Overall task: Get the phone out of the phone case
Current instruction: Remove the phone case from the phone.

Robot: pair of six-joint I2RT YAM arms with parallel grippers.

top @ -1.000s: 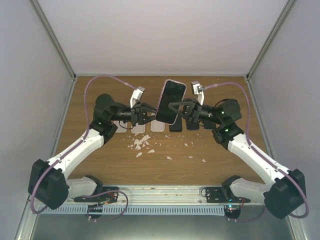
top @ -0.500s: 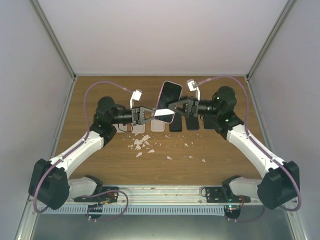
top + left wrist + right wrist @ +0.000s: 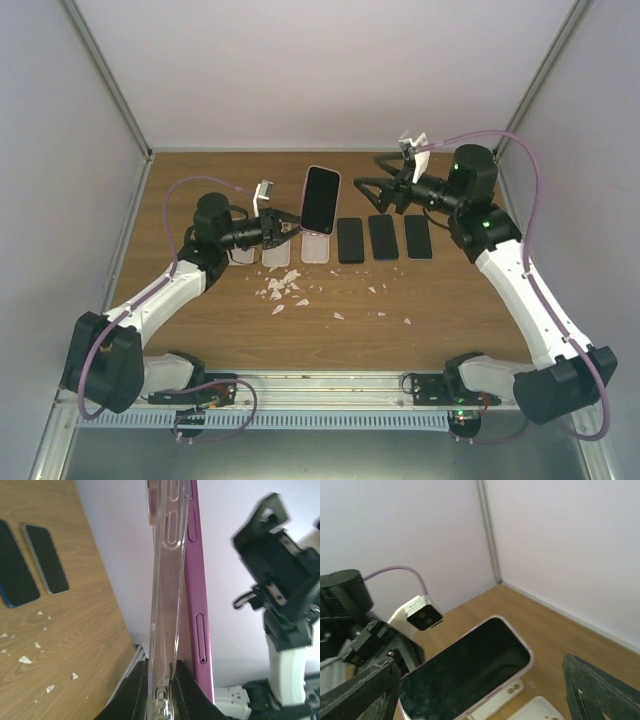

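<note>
The phone [image 3: 320, 198], dark screen up, hangs above the table's back middle against a clear phone case. My left gripper [image 3: 296, 221] is shut on its lower end. In the left wrist view the fingers [image 3: 137, 690] pinch the clear phone case [image 3: 167, 580] edge-on, while the pink phone [image 3: 197, 605] runs alongside it, outside the right finger. My right gripper [image 3: 372, 190] stands open to the phone's right, apart from it. The right wrist view shows the phone [image 3: 465, 675] hanging between and beyond the spread fingers [image 3: 600, 690], untouched.
Three dark phones [image 3: 351, 240] [image 3: 384, 237] [image 3: 419, 237] lie in a row on the wooden table [image 3: 450, 300]. Pale empty cases [image 3: 277, 255] sit under and left of the held phone. Small white fragments [image 3: 285, 288] are scattered in front. Walls enclose three sides.
My right gripper has let go of the phone, opened wide and drawn back up and to the right. The left gripper has carried phone and case to the left.
</note>
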